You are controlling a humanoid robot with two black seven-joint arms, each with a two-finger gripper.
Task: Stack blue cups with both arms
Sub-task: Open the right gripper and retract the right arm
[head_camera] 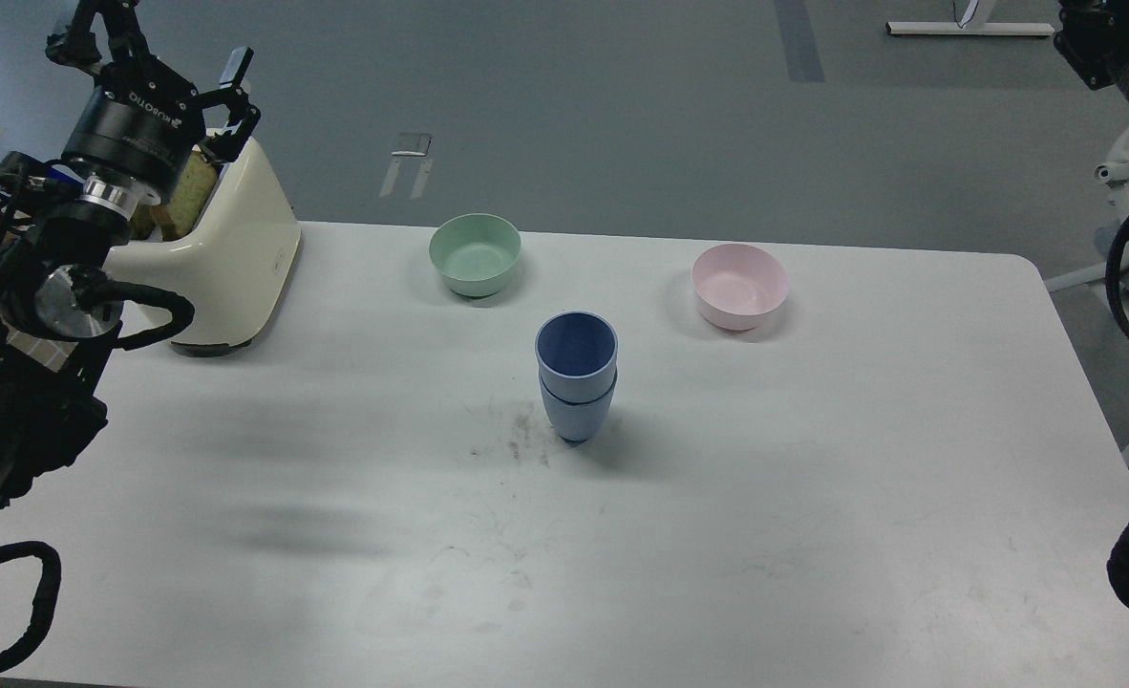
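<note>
Blue cups: two matte blue, tapered, plastic-looking tumblers without handles, one nested upright inside the other. The upper cup [576, 346] sits in the lower cup [576, 413], its rim well above the lower rim.
Position of stack: near the middle of the white surface [813, 497], well apart from both end effectors, to the right of and nearer the camera than the left one, to the left of and nearer than the right one.
Contact: nothing touches the stack; it stands free on its narrow rounded base.
Left end effector [209, 113]: at the far end of the black left arm [49, 277], raised at the upper left. Its two fingers stand apart with a clear gap and hold nothing.
Right end effector [1114, 43]: a dark block at the top right corner, cut by the frame edge. Its fingers cannot be told apart, so whether it is spread or closed cannot be told.
Green bowl [475, 253]: a pale green round bowl on the surface, just beyond the stack and slightly left, to the right of the left end effector.
Pink bowl [739, 285]: a pale pink round bowl, beyond and right of the stack, apart from it.
Cream toaster [230, 248]: a cream, rounded appliance at the surface's far left, directly beneath the left end effector, with bread slices [187, 186] standing in it.
Marks: faint dark scuffs on the surface just left of the stack's base.
</note>
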